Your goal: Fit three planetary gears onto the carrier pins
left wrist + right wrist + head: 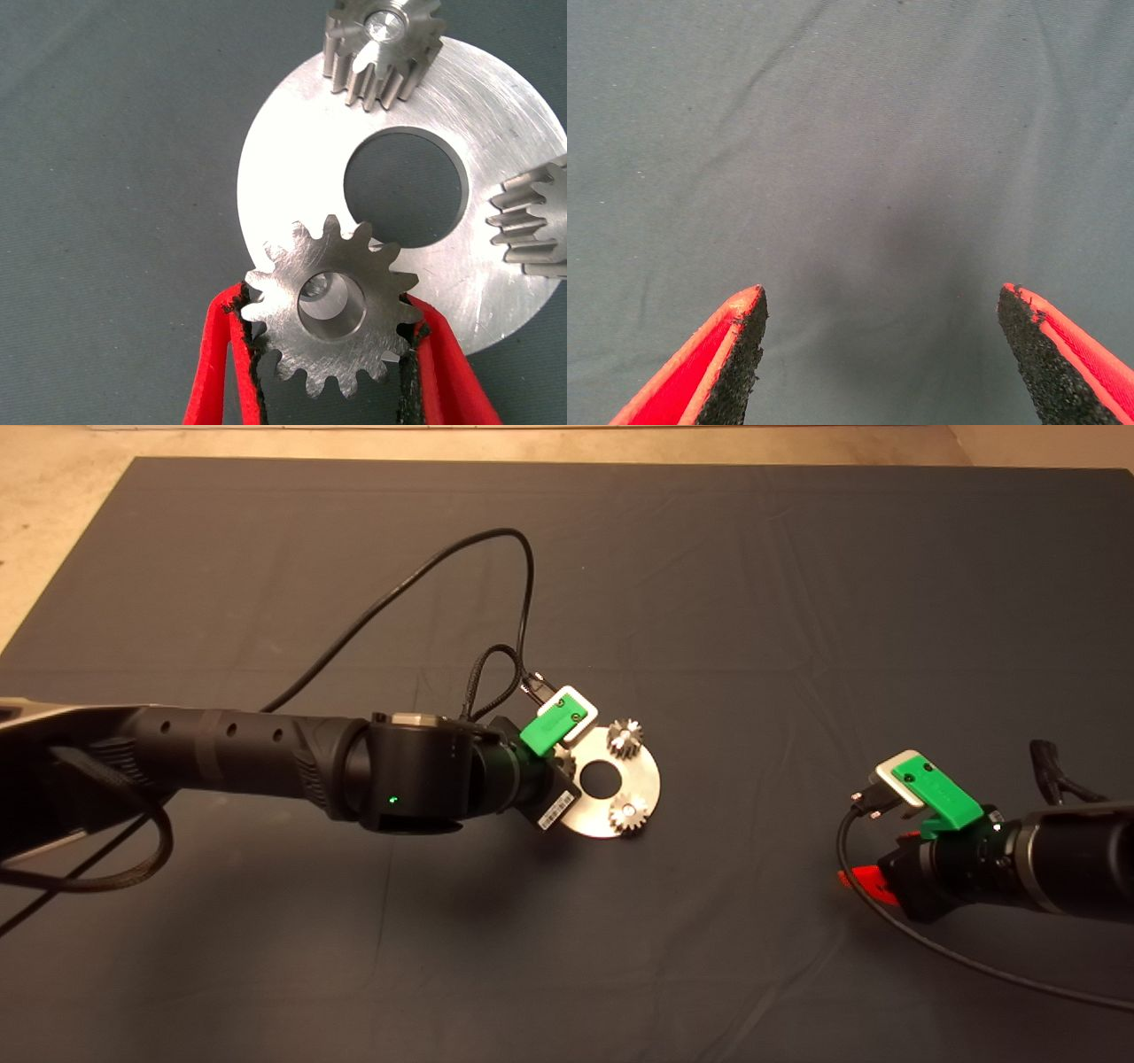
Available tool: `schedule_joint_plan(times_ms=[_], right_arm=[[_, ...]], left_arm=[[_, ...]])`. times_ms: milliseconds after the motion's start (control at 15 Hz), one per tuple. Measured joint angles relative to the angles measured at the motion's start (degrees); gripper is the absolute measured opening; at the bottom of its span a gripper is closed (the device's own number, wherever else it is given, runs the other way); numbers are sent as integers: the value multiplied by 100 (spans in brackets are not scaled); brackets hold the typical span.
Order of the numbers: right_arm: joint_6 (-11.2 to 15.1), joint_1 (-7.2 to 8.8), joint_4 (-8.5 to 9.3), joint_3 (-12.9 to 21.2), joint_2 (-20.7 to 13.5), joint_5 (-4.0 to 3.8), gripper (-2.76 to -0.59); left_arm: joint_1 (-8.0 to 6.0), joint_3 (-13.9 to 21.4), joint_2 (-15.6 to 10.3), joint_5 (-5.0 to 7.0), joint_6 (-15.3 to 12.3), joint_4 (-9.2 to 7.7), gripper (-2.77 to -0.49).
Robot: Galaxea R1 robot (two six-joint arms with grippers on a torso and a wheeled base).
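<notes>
Over the disc (pixel 292 177), your left claw (pixel 332 354) grips the third gear (pixel 330 305), hidden overhead; right claw (pixel 881 354) wide.

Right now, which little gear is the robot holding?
The gear pinched in the left pincer, held over the disc's edge. The other two gears already sit on the disc, untouched.

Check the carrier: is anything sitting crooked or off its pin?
Nothing stands out. Two gears sit on the disc; the left gripper holds the third gear over the last pin, hole roughly lined up.
</notes>
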Motion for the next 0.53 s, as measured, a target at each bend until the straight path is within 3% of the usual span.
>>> schedule_joint_plan(times_ms=[533], right_arm=[[-16, -2, 2, 0, -2, 2, -144]], left_arm=[[2, -91, 2, -101, 0, 48, -271]])
